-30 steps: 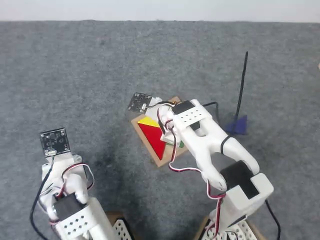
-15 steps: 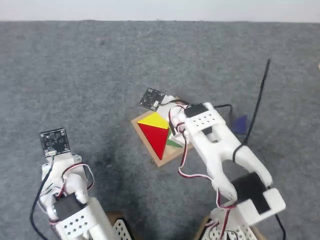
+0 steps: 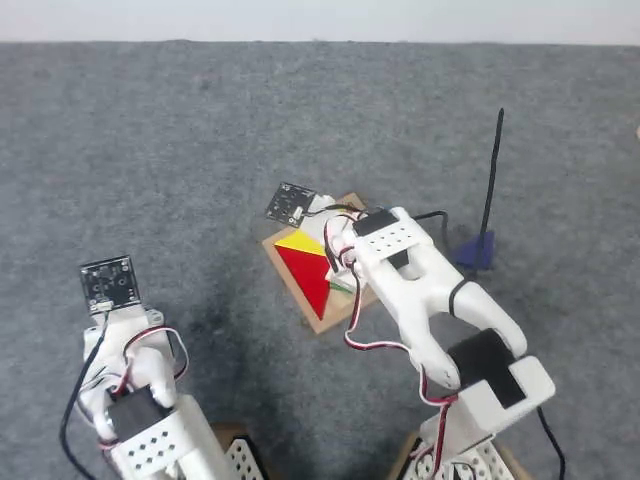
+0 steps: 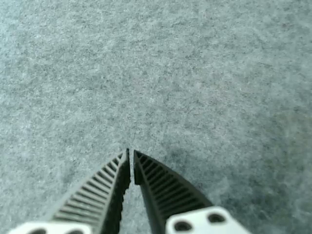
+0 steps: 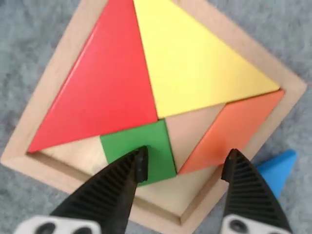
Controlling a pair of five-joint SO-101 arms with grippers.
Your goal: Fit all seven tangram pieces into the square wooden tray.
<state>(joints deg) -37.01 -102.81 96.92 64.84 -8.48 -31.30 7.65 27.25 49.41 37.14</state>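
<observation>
Vs half a second ago: my left arm (image 3: 140, 400) hasn't moved, while my right arm (image 3: 420, 290) has swung back to the left over the tray (image 3: 318, 322) and now covers more of it, so less yellow and green shows from the high view. The tray is in the same spot, and the thin black wire (image 3: 490, 180) has shifted left with the arm. Counts, left to right: two arms, two grippers, one tray, six pieces seen. The left gripper (image 4: 130, 155) is parked over bare grey carpet (image 3: 200, 130) at the near left, fingers almost closed with a hairline gap and nothing between them. The tray lies mid-table, turned like a diamond. I count four pieces in it: one red triangle (image 5: 97, 92), one yellow triangle (image 5: 195, 63) edge to edge with it, one green square (image 5: 139, 151) touching the red triangle's side, and one orange piece (image 5: 234, 126) against the yellow. Bare wood shows between green and orange and beside the green. The right gripper (image 5: 185, 163) hangs over the tray, spread wide and holding nothing, one fingertip above the green square and the other just beside the orange piece. One blue piece (image 5: 275, 165) lies on the carpet just outside the tray's right side, and a darker blue one farther right.
</observation>
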